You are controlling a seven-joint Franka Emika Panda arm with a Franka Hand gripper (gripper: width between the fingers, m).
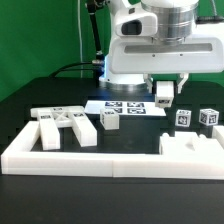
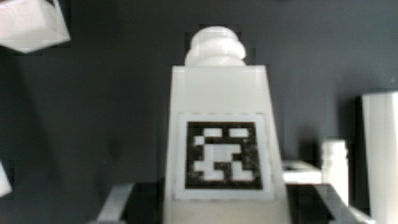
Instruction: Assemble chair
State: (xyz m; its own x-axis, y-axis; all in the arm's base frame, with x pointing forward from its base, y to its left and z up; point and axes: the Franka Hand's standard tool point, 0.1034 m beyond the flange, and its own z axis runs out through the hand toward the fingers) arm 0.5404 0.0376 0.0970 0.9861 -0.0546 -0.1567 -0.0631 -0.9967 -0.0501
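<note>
My gripper (image 1: 164, 90) is shut on a white chair post (image 1: 164, 96) with a black-and-white tag and holds it above the table, just past the marker board's right end in the exterior view. In the wrist view the post (image 2: 221, 110) runs away from the gripper (image 2: 221, 198), tag facing the camera, and ends in a rounded peg. The fingers (image 2: 135, 196) stand on both sides of it. Other chair parts lie on the table: a cluster of white slabs (image 1: 64, 126) at the exterior view's left, a small block (image 1: 110, 119), and two tagged blocks (image 1: 183, 117) (image 1: 207, 117) at the right.
The marker board (image 1: 122, 107) lies flat in the middle of the black table. The long low white border wall (image 1: 100, 157) runs along the front, with a raised white piece (image 1: 190, 146) at its right. The wrist view shows white parts at its edges (image 2: 32, 28) (image 2: 377, 125).
</note>
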